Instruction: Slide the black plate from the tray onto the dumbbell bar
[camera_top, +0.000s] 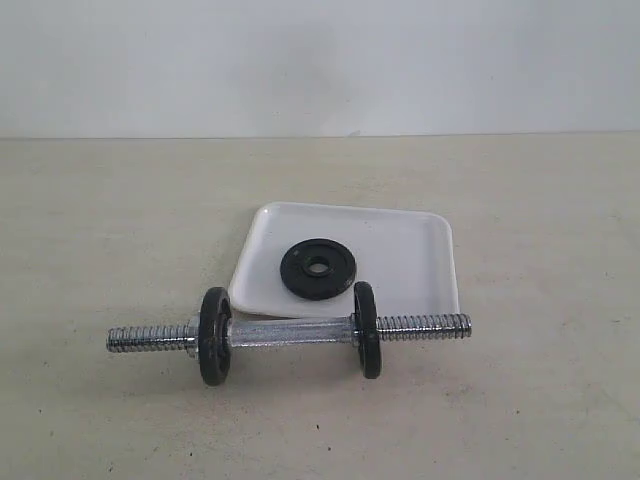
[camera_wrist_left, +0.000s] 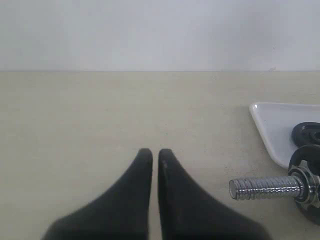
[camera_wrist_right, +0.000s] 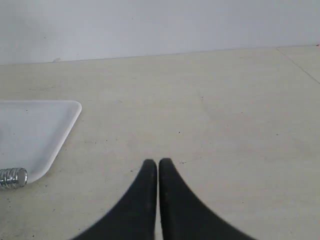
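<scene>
**Dumbbell bar (camera_top: 290, 332) lying ready in front of the tray (camera_top: 420, 250); both grippers standing closed and empty**

Dumbbell bar is lying crosswise on the table (camera_top: 540, 380), nearest the exterior camera and just in front of the tray's near rim. Two mounted discs (camera_top: 214, 336) are standing upright on it and are probably keeping it from rolling. A collar nut (camera_wrist_left: 296, 167) is sitting on the thread outside the left disc. The right threaded end is showing bare, so it is likely serving as the loading end.

Black plate (camera_top: 298, 270) is lying flat inside the tray, near its front edge and apart from the bar. In this pose it is offering only a thin rim for grasping. Its hole is facing up rather than along the bar, so tilting it upright is judged necessary before threading.

Left gripper (camera_wrist_left: 155, 156) is sitting over the table beyond the bar's left end. Its jaws are standing closed to a thin slit and gripping nothing. Right gripper (camera_wrist_right: 158, 165) is sitting over the table beside the tray's right corner, with its jaws likewise pressed together and holding nothing.
</scene>
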